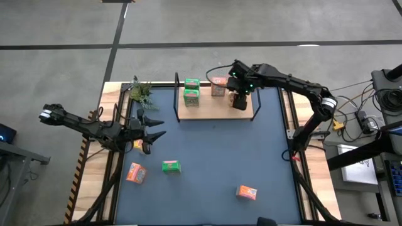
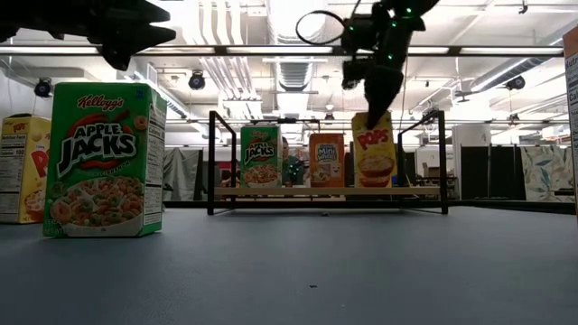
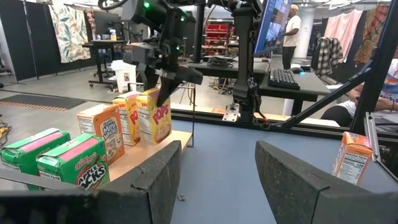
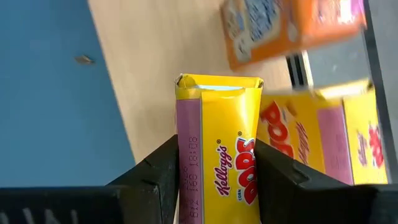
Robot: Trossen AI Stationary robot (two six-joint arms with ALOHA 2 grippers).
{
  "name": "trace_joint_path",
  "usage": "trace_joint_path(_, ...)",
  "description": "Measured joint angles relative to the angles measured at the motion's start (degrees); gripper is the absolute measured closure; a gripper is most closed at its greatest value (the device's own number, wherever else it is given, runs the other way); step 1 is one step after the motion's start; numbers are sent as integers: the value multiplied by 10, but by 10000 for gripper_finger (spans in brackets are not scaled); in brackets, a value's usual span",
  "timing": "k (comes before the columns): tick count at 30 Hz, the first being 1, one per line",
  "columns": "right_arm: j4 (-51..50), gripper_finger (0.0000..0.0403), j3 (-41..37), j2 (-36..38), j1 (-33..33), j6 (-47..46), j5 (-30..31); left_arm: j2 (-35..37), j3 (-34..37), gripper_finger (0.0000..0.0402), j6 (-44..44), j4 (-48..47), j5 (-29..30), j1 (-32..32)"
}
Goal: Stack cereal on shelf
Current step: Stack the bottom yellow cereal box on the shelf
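Near the low camera stands a green Apple Jacks cardboard box (image 2: 105, 159) on the dark-blue mat (image 1: 213, 157). Above it hovers the left gripper (image 1: 152, 129), jaws spread, empty. Farther off, the right gripper (image 4: 214, 163) clasps a yellow Corn Pops box (image 4: 217, 142) by its broad faces. Light and crushable, it stands on the light-wood shelf (image 1: 213, 112) beside orange (image 1: 218, 86) and green boxes (image 1: 191, 92).
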State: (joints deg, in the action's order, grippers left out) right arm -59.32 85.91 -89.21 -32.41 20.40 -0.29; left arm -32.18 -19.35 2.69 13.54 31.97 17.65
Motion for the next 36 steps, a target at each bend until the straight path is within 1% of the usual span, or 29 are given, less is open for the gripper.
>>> trace_joint_path(7, 64, 253, -75, 30, -27, 24, -3, 0, 0, 212, 4, 0, 0, 0)
trace_joint_path(10, 74, 253, -89, 35, -31, 33, -5, -2, 0, 212, 5, 0, 0, 0)
trace_joint_path(14, 95, 252, -101, 38, -32, 57, -26, -7, 0, 212, 5, 0, 0, 0)
trace_joint_path(19, 107, 244, -103, 38, -31, 58, -27, -9, 0, 212, 4, 0, 0, 0)
trace_joint_path(29, 106, 183, -104, 38, -31, 58, -20, -9, 0, 212, 4, 0, 0, 0)
trace_joint_path(31, 97, 174, -97, 38, -31, 57, -9, -9, 0, 212, 4, 0, 0, 0)
trace_joint_path(36, 66, 164, -56, 40, -28, 36, -6, -9, 0, 212, 4, 0, 0, 0)
